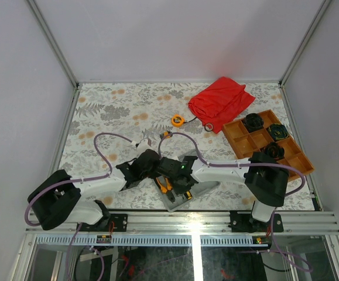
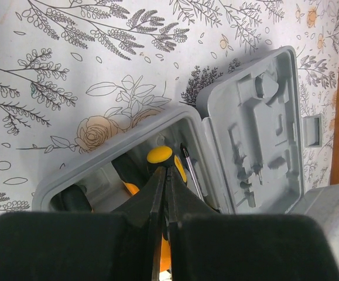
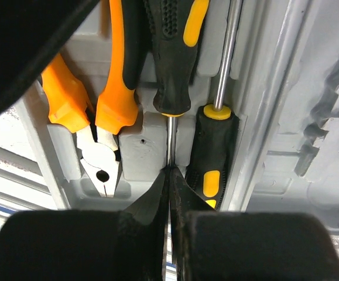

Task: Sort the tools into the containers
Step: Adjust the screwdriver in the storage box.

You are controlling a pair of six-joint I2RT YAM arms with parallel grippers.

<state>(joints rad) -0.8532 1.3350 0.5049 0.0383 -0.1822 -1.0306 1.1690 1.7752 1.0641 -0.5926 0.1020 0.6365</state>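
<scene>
- While the grey case [image 2: 257, 146] lies open at the near edge of the table [image 1: 110, 111], both arms reach in from either side and crowd over its left half.
- That half holds the pliers [image 3: 113, 88], a screwdriver [image 3: 170, 52] and a second screwdriver [image 3: 213, 152], laid head-to-tail so each fits its moulded slot. The right half shows only bare recesses.
- The right end effector [image 3: 169, 178] is clenched, tips meeting on the first screwdriver's shaft, probably to seat it in its groove (whether it pinches the shaft I cannot tell).
- The left end effector [image 2: 163, 187] is clenched too, grasping nothing visible, just over a yellow handle end.
- The tape measure [image 1: 177, 120] and a small orange-black piece [image 1: 166, 134] sit farther out on the table — not yet sorted.
</scene>
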